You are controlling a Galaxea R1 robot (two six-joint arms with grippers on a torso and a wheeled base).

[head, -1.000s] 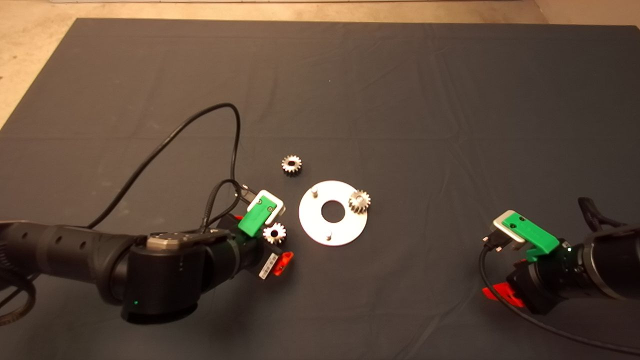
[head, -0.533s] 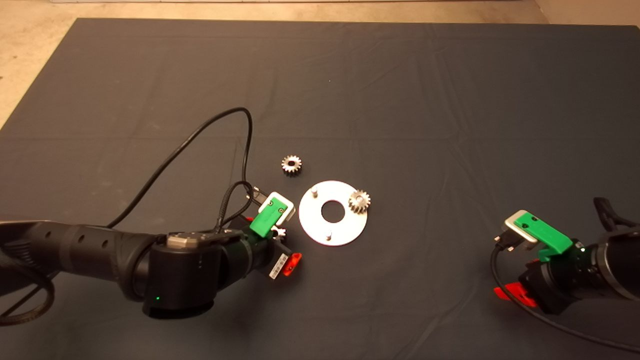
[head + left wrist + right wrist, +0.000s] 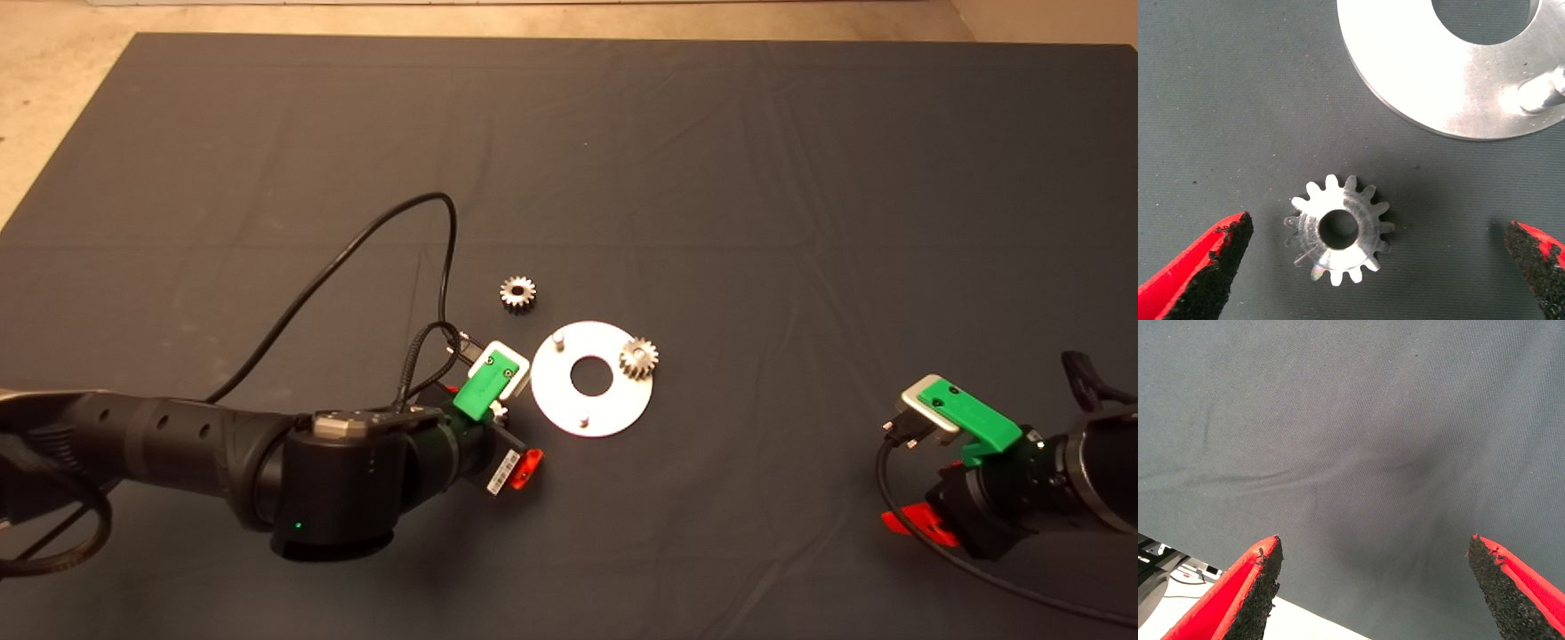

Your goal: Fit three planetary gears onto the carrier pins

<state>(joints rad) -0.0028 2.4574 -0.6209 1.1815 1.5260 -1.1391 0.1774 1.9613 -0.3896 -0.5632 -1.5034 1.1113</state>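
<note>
One gear (image 3: 638, 358) is on the disc (image 3: 613, 416) at a pin — seated, as far as the head view shows. Two pins (image 3: 559, 341) are bare, so roughly a third done.

Left gripper (image 3: 1381, 277) hangs over the second gear (image 3: 1338, 229), fingers (image 3: 1211, 267) spread wide, holding nothing. The gear lies flat on the mat between them, touching neither, with the disc edge just beyond. Next is likely closing on it.

Third gear (image 3: 517, 292) is loose on the mat further out, past the disc's near pin.

Right gripper (image 3: 1375, 587) is parked well off to the side — part open, empty, only mat (image 3: 1351, 420) under it.
</note>
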